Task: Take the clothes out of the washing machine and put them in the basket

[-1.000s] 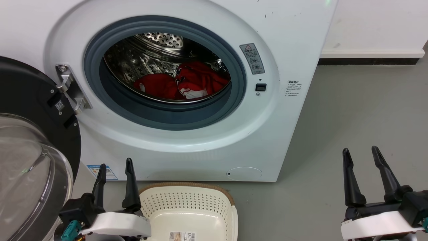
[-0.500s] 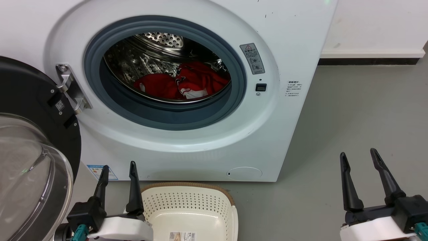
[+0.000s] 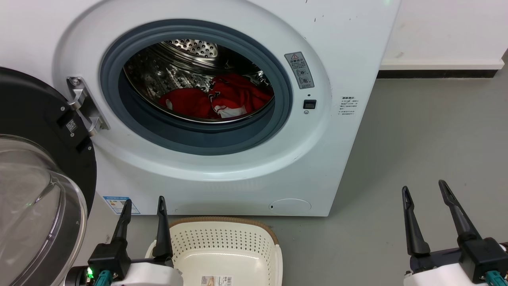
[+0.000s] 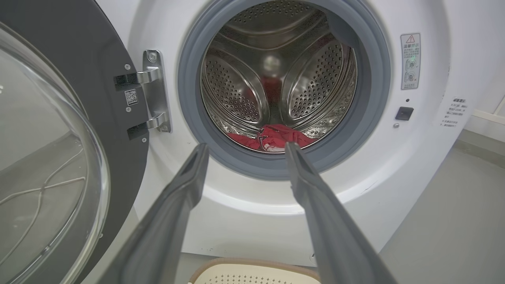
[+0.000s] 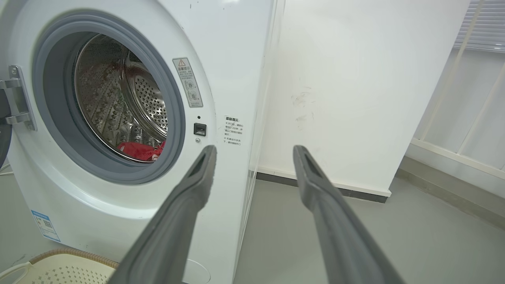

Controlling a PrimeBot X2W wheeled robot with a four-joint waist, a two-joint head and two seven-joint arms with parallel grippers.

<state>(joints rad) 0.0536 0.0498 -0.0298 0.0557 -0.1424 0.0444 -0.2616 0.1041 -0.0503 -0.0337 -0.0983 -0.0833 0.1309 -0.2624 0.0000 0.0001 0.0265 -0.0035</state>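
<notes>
The clothes [image 3: 234,95] lie far inside the washing machine [image 3: 222,174], straight beyond our nearer left gripper [image 3: 144,199]; it and our right gripper [image 3: 423,184] gape empty

Grey floor [image 3: 416,139], white wall [image 3: 444,28] w/ black skirting strip [image 3: 436,73]; slatted blinds [image 5: 479,23] far rt; even light.

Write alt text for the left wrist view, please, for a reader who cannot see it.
The open left end effector points at the open washing machine, where red clothes lie low in the drum; the basket sits below.
</notes>
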